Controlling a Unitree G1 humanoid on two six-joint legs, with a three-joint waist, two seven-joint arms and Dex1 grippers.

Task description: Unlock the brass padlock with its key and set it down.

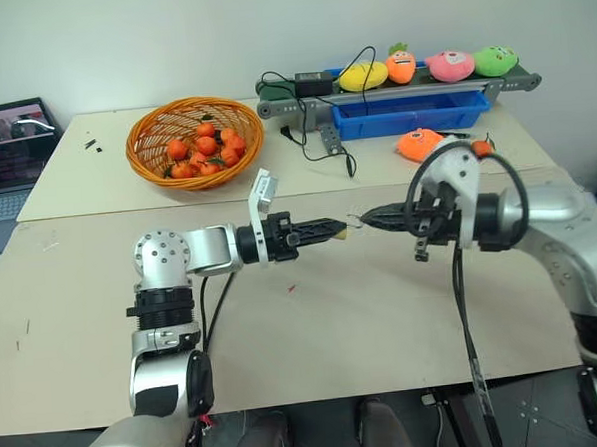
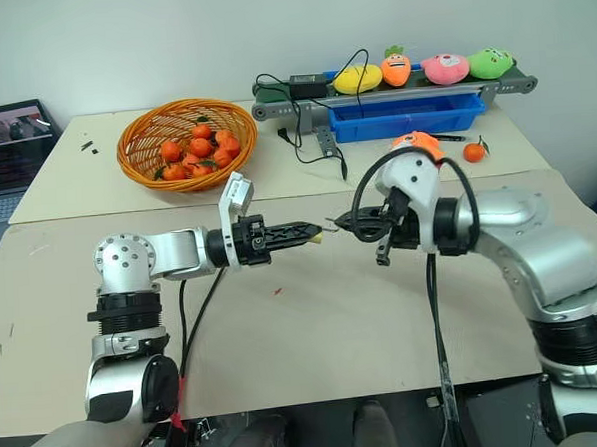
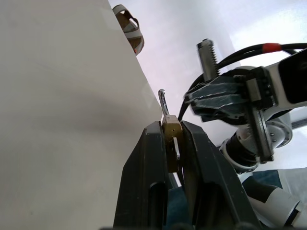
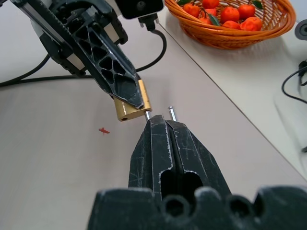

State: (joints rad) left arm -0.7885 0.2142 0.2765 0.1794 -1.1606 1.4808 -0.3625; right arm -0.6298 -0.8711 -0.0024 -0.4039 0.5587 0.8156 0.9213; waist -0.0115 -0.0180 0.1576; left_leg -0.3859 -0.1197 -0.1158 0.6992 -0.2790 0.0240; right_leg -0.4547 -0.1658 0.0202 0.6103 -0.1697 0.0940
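a: what was the surface like?

b: two pale beige tabletops (image 1: 334,322) butted together, matte and smooth, with a seam running across behind both claws. a plain white wall stood behind. a tiny red speck (image 4: 103,130) lay on the near top, below the left claw.

a: and the claws themselves?

b: the left claw (image 1: 337,230) pointed level toward the right one, its black ribbed fingers (image 3: 148,172) narrow and clamped on the brass padlock (image 4: 132,106). the padlock was a small boxy golden block held up off the table, its thin silver shackle (image 3: 164,102) sticking out past the fingertips toward the right claw (image 1: 366,219). the right claw's fingers were pressed fully together, its tip just beside the shackle's loose end. i couldn't make out the key.

a: what else sat around them?

b: well beyond the left claw, on the far top, a round woven orange basket (image 1: 149,141) held tangerines (image 1: 204,153). beyond the right claw ran a grey conveyor (image 2: 272,108) carrying soft plush toys (image 1: 425,66), with a blue plastic tray (image 1: 413,117) under it, black cables (image 1: 309,143) trailing off it, and an orange plush (image 1: 419,143) lying nearer. a laptop (image 1: 9,154) sat off the table's far left edge.

a: room to move?

b: the near top under and in front of both claws was bare apart from the speck, right to its front edge.
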